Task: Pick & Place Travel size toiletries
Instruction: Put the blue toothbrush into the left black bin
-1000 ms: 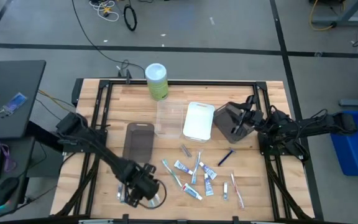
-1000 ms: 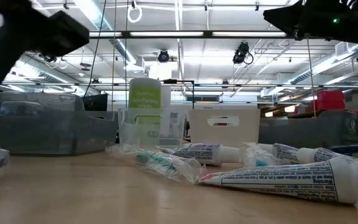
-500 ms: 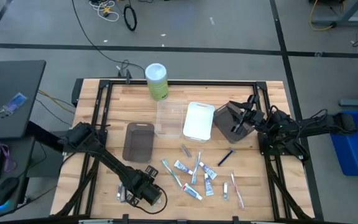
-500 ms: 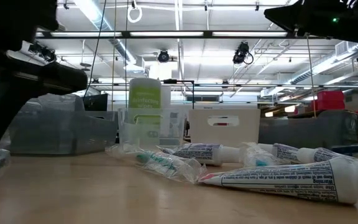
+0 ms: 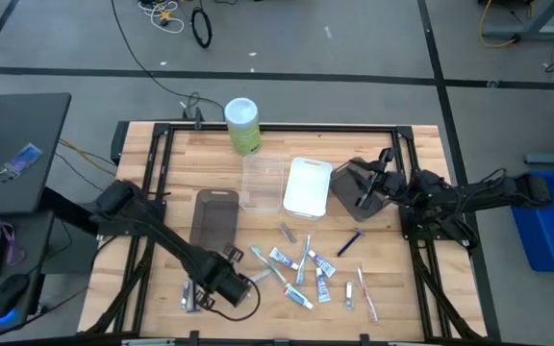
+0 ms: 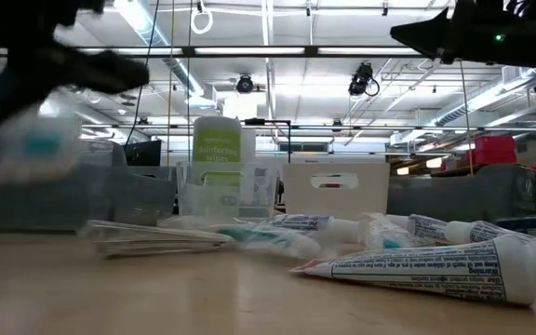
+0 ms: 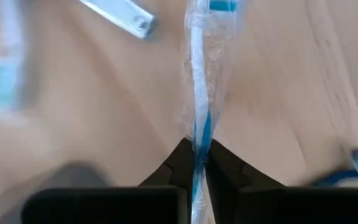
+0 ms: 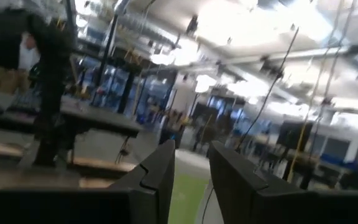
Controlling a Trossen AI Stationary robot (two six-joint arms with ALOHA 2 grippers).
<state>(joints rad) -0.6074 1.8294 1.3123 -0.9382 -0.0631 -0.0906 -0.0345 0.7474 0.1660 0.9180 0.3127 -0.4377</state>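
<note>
My left gripper point(image 5: 231, 284) is near the table's front edge, pointing down. It is shut on a blue toothbrush in a clear wrapper point(image 7: 197, 93). Right of it, several travel size toiletries lie loose on the wood: toothpaste tubes point(image 5: 282, 257) point(image 5: 301, 298), a pink toothbrush point(image 5: 365, 293), a blue stick point(image 5: 352, 242) and small silver pieces point(image 5: 287, 231). My right gripper point(image 5: 344, 187) waits at the table's right, raised and pointing slightly upward. It is open point(image 8: 191, 152) with nothing between its fingers. My left gripper pinches the wrapped toothbrush's slim handle point(image 7: 196, 146) between its two fingers point(image 7: 176, 165), wrapper and all. The fingers come from above, pointing down, one on each side of the handle. The head end runs out ahead of the fingers. It is clear of the table.
A grey tray point(image 5: 214, 219), a clear tray point(image 5: 263, 183) and a white tray point(image 5: 308, 185) stand in a row across the table's middle. A tall green bottle point(image 5: 242, 125) stands at the far edge. Another wrapped toothbrush point(image 7: 2, 62) and a silver piece point(image 7: 120, 12) lie near my left gripper.
My left gripper has gone from half open to shut, taking hold of the wrapped toothbrush. It dipped toward the near edge, then moved back toward the far side. In the low view, the wrapped items near it have shifted on the table.
</note>
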